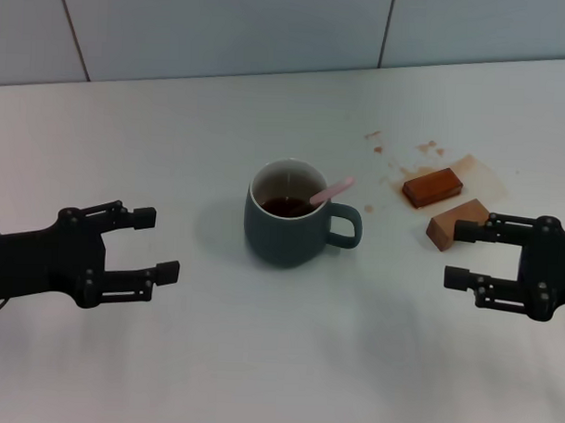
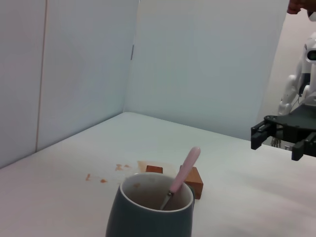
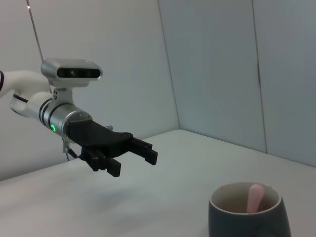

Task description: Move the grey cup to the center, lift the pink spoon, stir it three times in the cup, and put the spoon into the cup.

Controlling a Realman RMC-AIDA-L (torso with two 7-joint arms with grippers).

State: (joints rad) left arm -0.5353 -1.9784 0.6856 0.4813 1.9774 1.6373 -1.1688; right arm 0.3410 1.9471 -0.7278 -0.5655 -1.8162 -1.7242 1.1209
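The grey cup (image 1: 289,214) stands upright near the middle of the white table (image 1: 277,360), its handle turned toward the robot's right, and the pink spoon (image 1: 331,190) leans inside it with the pale handle poking out over the rim on that same side. Both grippers hang well apart from the cup, one to each side: the left gripper (image 1: 156,244) is off to the left with its two black fingers spread and nothing between them, and the right gripper (image 1: 459,253) sits off to the right, likewise spread and empty, with its upper finger just in front of one of the two brown blocks (image 1: 433,186). The nearer block (image 1: 452,221) is partly covered by that finger, and brown stains (image 1: 400,155) spot the table around them. From the head view the spoon's bowl is lost in the dark liquid (only the handle shows); the left wrist view looks into the cup (image 2: 155,210) and shows the spoon (image 2: 182,176) reaching down to its metal end against the stained white inside, with the blocks (image 2: 193,181) behind and the right gripper (image 2: 281,140) farther off. The right wrist view shows the cup (image 3: 248,213) cut off at the edge, just the tip of the spoon (image 3: 254,196), and the left gripper (image 3: 131,155) hovering over the table, fingers apart
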